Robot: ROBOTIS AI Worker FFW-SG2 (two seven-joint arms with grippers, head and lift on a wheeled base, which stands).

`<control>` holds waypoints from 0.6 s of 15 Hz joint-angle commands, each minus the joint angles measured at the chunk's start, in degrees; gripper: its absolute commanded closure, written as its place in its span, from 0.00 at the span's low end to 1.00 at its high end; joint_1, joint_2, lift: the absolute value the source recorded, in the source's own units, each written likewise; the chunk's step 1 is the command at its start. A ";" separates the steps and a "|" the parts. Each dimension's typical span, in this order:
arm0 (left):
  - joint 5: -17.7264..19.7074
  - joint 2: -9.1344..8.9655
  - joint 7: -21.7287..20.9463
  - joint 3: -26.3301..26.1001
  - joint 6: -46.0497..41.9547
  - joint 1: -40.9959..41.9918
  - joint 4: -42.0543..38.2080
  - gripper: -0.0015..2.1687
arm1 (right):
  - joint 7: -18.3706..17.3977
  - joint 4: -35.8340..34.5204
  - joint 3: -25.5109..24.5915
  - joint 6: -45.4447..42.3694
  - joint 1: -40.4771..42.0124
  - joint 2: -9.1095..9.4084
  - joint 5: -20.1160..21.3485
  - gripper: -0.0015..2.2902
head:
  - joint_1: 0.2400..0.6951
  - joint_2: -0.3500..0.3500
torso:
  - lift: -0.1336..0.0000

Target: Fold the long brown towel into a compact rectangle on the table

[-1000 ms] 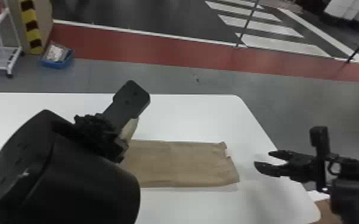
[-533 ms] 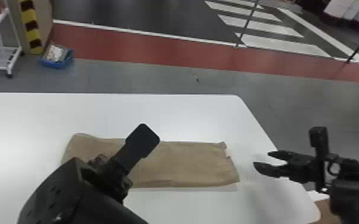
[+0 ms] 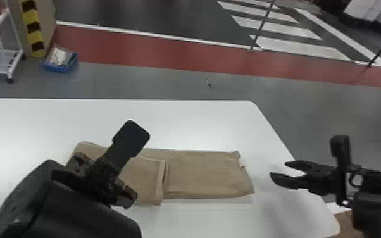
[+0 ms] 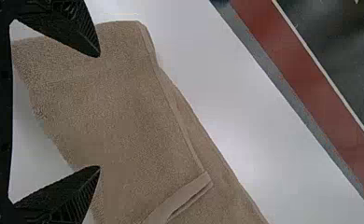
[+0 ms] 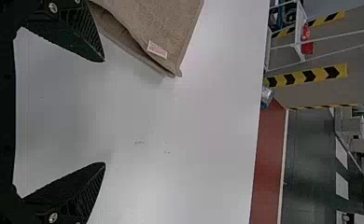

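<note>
Brown towel: the long brown towel (image 3: 205, 174) lies flat across the white table (image 3: 199, 120), its left part doubled over the layer below.
Folded flap: the upper layer (image 3: 144, 180) ends in a hemmed edge (image 3: 160, 185) partway along the cloth, with the lower layer running on toward the robot's right; in the left wrist view the hem stands slightly parted at its corner.
Left gripper: the left gripper (image 3: 101, 178) is poised over the folded left part of the towel, partly masking it in the head view. Its jaws are spread wide and have hold of nothing, the left wrist view showing cloth between and beyond the fingertips; whether either tip touches the fabric cannot be told.
Right gripper: parked off the towel's right end, the right gripper (image 3: 278, 170) has its jaws wide apart with nothing in their grasp.
Towel's right end: a small pale label (image 5: 157, 49) shows near a corner of the cloth in the right wrist view.
Beyond the table: a red band (image 3: 152, 52) crosses the gray floor, with white crossing stripes (image 3: 300, 47) farther off; to the left, a blue bin (image 3: 61, 68) sits near a white rack (image 3: 11, 71) and a yellow-and-black striped strip (image 3: 33, 28).
</note>
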 commanded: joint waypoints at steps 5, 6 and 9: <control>7.38 -0.76 -7.85 22.34 0.07 0.99 -8.60 0.01 | 0.91 -11.46 1.30 9.12 2.60 2.55 -2.85 0.04 | 1.00 0.00 | 0.07; 8.61 -0.76 -8.82 26.29 0.07 1.25 -8.69 0.01 | 1.00 -13.66 1.56 12.98 2.95 3.08 -4.00 0.04 | 1.00 0.00 | 0.07; 18.89 -0.76 -9.43 38.86 -2.99 2.22 -8.51 0.02 | 1.97 -24.12 4.11 25.11 4.44 6.33 -6.28 0.04 | 1.00 0.01 | 0.07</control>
